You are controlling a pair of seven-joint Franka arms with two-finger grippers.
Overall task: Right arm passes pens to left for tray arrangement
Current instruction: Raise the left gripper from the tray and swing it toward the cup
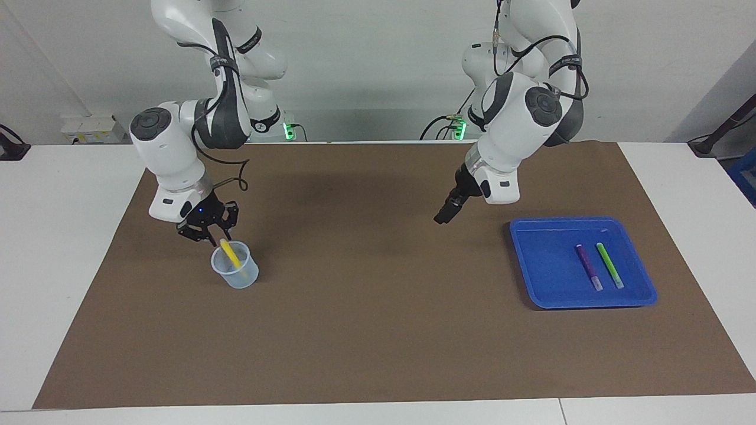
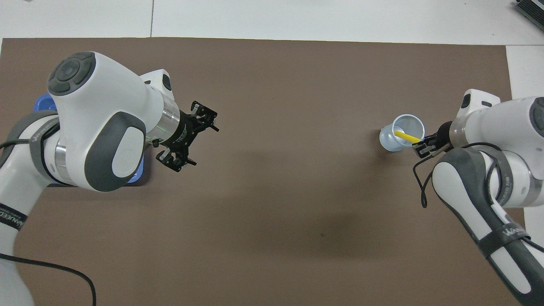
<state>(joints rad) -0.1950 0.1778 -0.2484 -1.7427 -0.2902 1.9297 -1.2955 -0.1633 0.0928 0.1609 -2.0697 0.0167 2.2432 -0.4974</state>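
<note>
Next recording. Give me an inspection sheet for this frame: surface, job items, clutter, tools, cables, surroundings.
Surface: brown mat on a white table.
Job items: purple pen and green pen lie side by side in the blue tray; yellow pen leans in the clear cup.
Clutter: nothing seen.
Tools: right tool at the cup's rim, at the yellow pen's top end; left tool open, in the air over the mat beside the tray.
Cables: black cable loops at each arm's wrist.
Surroundings: grey wall, green lights at both arm bases.
</note>
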